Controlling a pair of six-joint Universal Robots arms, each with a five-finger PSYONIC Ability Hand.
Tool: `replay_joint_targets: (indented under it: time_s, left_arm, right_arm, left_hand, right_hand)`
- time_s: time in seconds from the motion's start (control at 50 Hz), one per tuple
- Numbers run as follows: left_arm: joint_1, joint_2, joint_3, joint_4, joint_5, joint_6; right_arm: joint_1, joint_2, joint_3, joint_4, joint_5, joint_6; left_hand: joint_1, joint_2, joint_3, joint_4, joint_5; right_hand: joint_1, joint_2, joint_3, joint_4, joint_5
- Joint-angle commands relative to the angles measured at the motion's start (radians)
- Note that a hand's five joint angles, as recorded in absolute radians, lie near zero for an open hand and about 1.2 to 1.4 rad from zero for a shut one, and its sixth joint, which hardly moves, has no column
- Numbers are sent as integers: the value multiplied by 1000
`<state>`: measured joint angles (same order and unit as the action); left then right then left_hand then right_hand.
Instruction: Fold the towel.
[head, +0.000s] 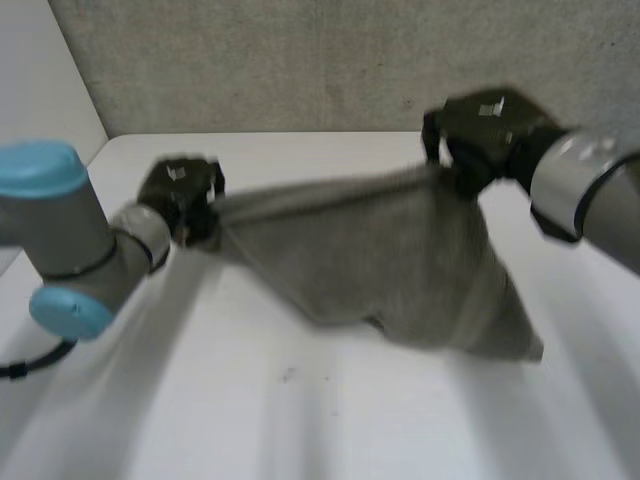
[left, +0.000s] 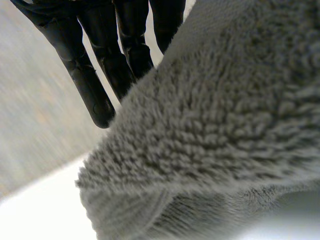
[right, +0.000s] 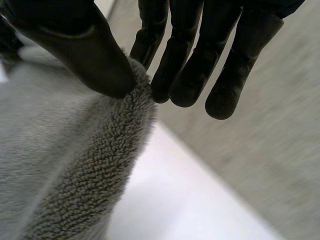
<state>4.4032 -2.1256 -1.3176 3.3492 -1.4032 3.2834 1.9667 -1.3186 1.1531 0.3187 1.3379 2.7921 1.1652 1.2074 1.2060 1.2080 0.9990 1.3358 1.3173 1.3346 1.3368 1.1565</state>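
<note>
Two corners of the fluffy grey terry towel (head: 380, 260) are held above the white table (head: 300, 410): left hand (head: 185, 195) grips one bunched corner, right hand (head: 480, 135) pinches the other between thumb and fingers (right: 185, 75). Grey wall (head: 300, 60) behind.

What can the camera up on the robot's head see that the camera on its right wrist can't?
Head camera: the whole grey towel stretched between two hands, with the left hand gripping one end and the rest sagging to the white table.

Right wrist camera: a close look at the thumb pinching the towel's fluffy edge against the fingers.

Both: the towel, the right hand holding it, and the table.
</note>
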Motion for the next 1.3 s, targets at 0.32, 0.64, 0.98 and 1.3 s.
replay_joint_targets:
  time_s: [0.32, 0.64, 0.98, 1.3]
  left_arm:
    - [8, 210, 148, 53, -358, -401]
    - [64, 122, -446, 6, -169, -292]
    - [228, 298, -560, -54, -154, -143]
    - [377, 338, -600, -39, -143, -47]
  right_arm:
    - [83, 67, -25, -364, 75, -46]
    - [103, 300, 338, -214, 58, -221]
    - [-20, 46, 598, -274, 15, -210]
    - [-74, -13, 755, -437, -54, -177]
  left_hand:
    - [231, 189, 190, 188, 223]
    - [-70, -113, -111, -113, -79]
    - [-635, -677, -675, -677, -643]
    - [-834, -876, -875, -877, -843]
  right_hand:
    - [60, 79, 62, 60, 65]
    - [60, 79, 62, 60, 65]
    - [60, 79, 62, 60, 65]
    - [60, 79, 62, 60, 65]
